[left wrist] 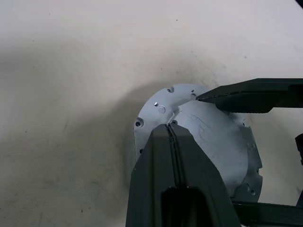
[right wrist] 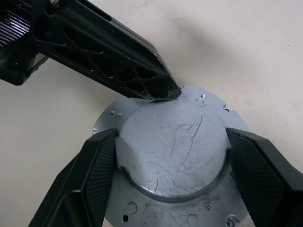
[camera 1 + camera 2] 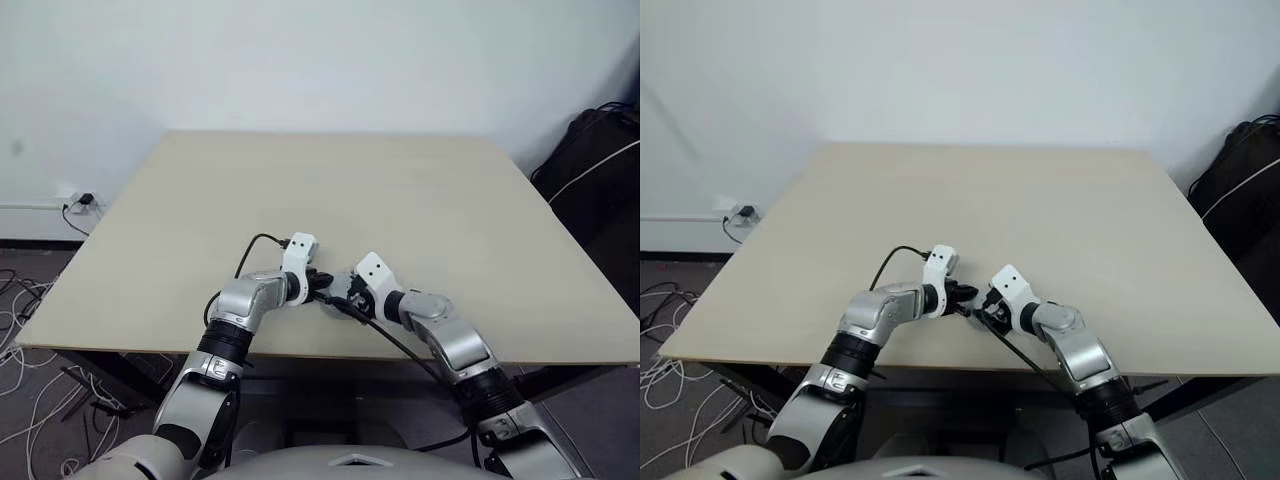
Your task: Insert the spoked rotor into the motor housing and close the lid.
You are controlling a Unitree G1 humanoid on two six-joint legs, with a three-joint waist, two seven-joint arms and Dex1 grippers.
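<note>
R pincer (image 2: 170,165) is clamped across the raised hub of the lid (image 2: 175,142), one finger each side of the smooth grey dome. L pincer (image 1: 173,130) is pressed together, empty, its tip touching the dome's edge on the far side. Lid lies smooth face up on the tabletop (image 3: 330,190), near the front edge, between both arms. It looks like stiff sheet metal w/ a scratched, slick top, so probably light but slippery; it won't flex or crush. Best hold is prob. the hub's vertical wall, as R has it, not the thin perforated flange. Can't see rotor or housing; whether they sit under the lid I can't tell.
</note>
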